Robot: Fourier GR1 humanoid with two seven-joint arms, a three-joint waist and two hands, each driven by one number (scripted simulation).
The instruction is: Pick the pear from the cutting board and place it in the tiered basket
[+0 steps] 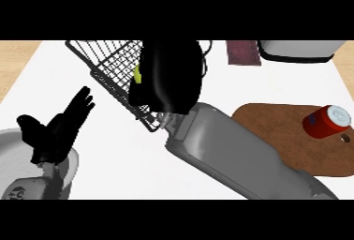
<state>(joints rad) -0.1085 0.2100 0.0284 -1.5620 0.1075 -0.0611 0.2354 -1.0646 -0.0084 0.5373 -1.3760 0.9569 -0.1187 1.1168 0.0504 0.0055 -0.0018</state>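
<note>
My right hand (168,75) is over the black wire tiered basket (110,70) at the top centre, its fingers curled round a yellow-green pear (137,75), of which only a sliver shows at the hand's left edge. The grey right forearm runs from the lower right up to the basket. The brown cutting board (276,136) lies at the right with a red can (325,122) on it. My left hand (59,126) rests open at the lower left, fingers pointing up.
A pale round dish (14,140) sits under my left forearm at the lower left. A dark red rectangular object (242,52) and a white appliance with a black base (298,50) stand at the back right. Wooden strips edge the white counter.
</note>
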